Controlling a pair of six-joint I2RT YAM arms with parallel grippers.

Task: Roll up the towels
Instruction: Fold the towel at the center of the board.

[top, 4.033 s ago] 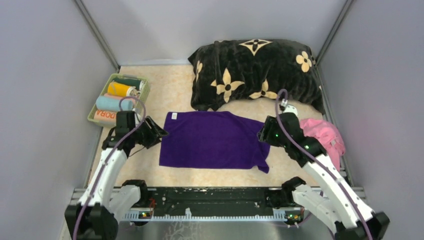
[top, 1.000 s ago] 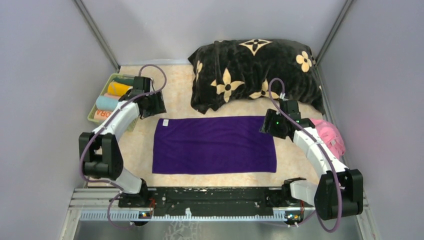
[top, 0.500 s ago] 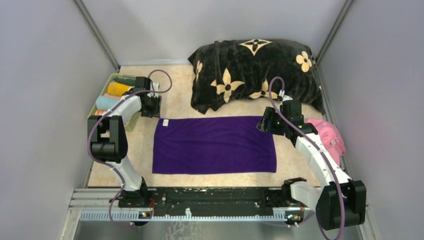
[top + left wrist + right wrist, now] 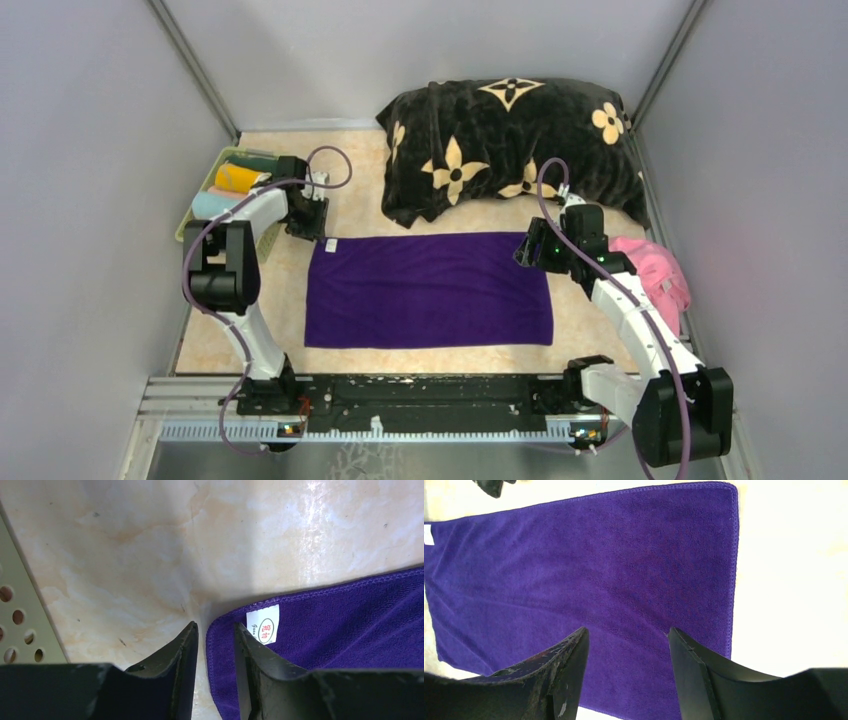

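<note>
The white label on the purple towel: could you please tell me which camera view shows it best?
The left wrist view shows the white label best: close up at the purple towel's corner, its red mark visible. The top external view gives only a tiny white speck; the right wrist view catches a sliver at its left edge.

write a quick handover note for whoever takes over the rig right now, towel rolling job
Left gripper: jaws partly open, straddling the far left corner edge of the purple towel, beside its white label; nothing gripped.
Right gripper: open over the towel's far right end, holding nothing.
Things: purple towel lies flat and spread mid-table. Pink towel is crumpled at the right edge. Rolled towels sit in the basket at far left.
Done: several towels rolled and binned; purple one laid out.
Left: roll the purple towel, then the pink.
</note>
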